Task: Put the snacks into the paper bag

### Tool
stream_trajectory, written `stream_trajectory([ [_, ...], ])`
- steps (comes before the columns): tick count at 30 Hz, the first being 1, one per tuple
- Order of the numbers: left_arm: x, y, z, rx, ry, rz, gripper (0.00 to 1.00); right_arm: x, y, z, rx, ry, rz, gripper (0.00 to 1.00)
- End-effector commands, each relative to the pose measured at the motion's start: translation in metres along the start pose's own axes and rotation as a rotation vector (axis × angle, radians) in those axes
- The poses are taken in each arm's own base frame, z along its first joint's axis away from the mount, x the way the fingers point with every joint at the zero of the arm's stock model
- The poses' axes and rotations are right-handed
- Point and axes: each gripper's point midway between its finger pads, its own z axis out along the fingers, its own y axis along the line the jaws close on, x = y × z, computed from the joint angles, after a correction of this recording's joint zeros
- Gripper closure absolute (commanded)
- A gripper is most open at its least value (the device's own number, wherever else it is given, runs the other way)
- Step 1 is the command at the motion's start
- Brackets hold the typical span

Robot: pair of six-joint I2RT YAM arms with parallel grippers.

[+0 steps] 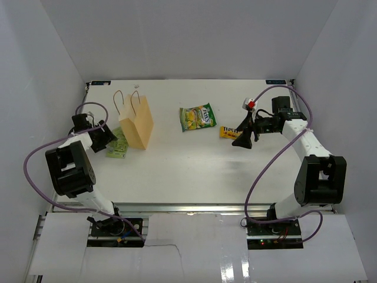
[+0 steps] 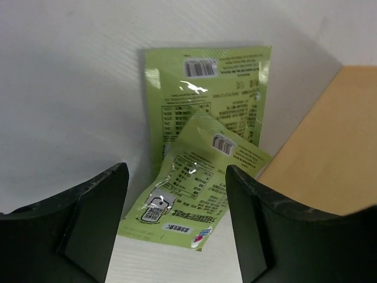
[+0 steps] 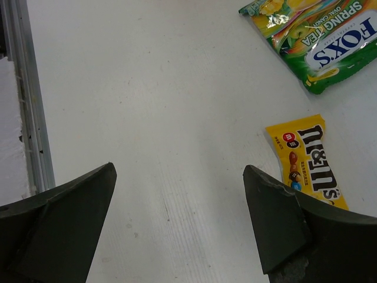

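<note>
**Both jaws wide, snacks lying outside the bag**

The left jaws stood wide apart with nothing between them. Just ahead of them, 2 pale green foil sachets (image 2: 207,97) lay printed side up on the white worktop (image 1: 194,171), the nearer sachet overlapping the lower edge of the farther one. The small tan-brown paper bag with thin loop handles (image 1: 136,122) stood upright just to the right of these jaws, and its flat side filled the right edge of the left wrist view (image 2: 321,147).

The right jaws were also wide apart and gripped nothing. The narrow yellow candy packet with brown lettering (image 3: 307,159) lay flat on the worktop just ahead of them, toward their right side, with its near end hidden behind the right finger. The glossy green-and-yellow pouch with white lettering (image 3: 318,38) lay flat beyond that packet, farther ahead of the right jaws. Both snacks lay well apart from the bag, between it and the right jaws.
</note>
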Motion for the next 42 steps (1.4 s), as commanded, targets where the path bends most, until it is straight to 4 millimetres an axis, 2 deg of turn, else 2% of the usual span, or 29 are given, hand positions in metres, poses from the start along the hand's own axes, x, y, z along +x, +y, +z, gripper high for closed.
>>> stream_trajectory([
  [1,0.0,-0.016,0.002,0.047,0.015,0.158,0.23,-0.006,0.002,0.0,-0.022,-0.028,0.007,0.06],
  [2,0.006,-0.024,0.003,0.095,0.035,0.177,0.25,-0.005,0.001,0.0,-0.021,-0.028,0.011,0.05],
  [3,0.012,-0.027,0.005,0.124,0.061,0.22,0.18,-0.005,0.001,0.0,-0.021,-0.028,0.012,0.05],
  [4,0.014,-0.027,0.01,0.127,0.086,0.221,0.02,-0.006,0.002,0.0,-0.023,-0.029,0.013,0.06],
  [7,0.023,-0.017,0.016,0.07,0.125,0.227,0.02,-0.005,0.003,-0.001,-0.019,-0.027,0.017,0.06],
  [12,0.026,-0.007,0.016,0.013,0.117,0.218,0.04,-0.001,0.004,-0.004,-0.009,-0.023,0.022,0.06],
  [13,0.029,-0.007,0.016,0.014,0.123,0.216,0.09,-0.001,0.004,-0.004,-0.007,-0.023,0.024,0.06],
  [19,0.035,-0.007,0.014,0.02,0.131,0.204,0.23,-0.004,0.002,-0.005,-0.001,-0.025,0.02,0.06],
  [24,0.049,-0.003,0.01,0.007,0.16,0.204,0.47,-0.004,0.001,-0.005,-0.002,-0.029,0.031,0.06],
  [29,0.062,0.001,0.007,-0.029,0.179,0.221,0.59,-0.006,0.001,-0.004,-0.013,-0.038,0.053,0.05],
  [30,0.062,0.0,0.005,-0.029,0.176,0.222,0.65,-0.008,0.0,-0.005,-0.011,-0.041,0.051,0.05],
  [33,0.06,-0.001,0.001,-0.03,0.166,0.222,0.75,-0.01,0.0,-0.006,-0.008,-0.041,0.043,0.05],
  [34,0.059,-0.003,-0.002,-0.025,0.16,0.222,0.83,-0.01,0.0,-0.006,-0.006,-0.04,0.043,0.05],
  [38,0.054,-0.012,-0.01,0.006,0.14,0.205,1.0,-0.011,0.002,-0.007,-0.004,-0.042,0.039,0.05],
  [42,0.051,-0.021,-0.018,0.036,0.127,0.187,1.0,-0.012,0.004,-0.009,-0.001,-0.044,0.033,0.05],
])
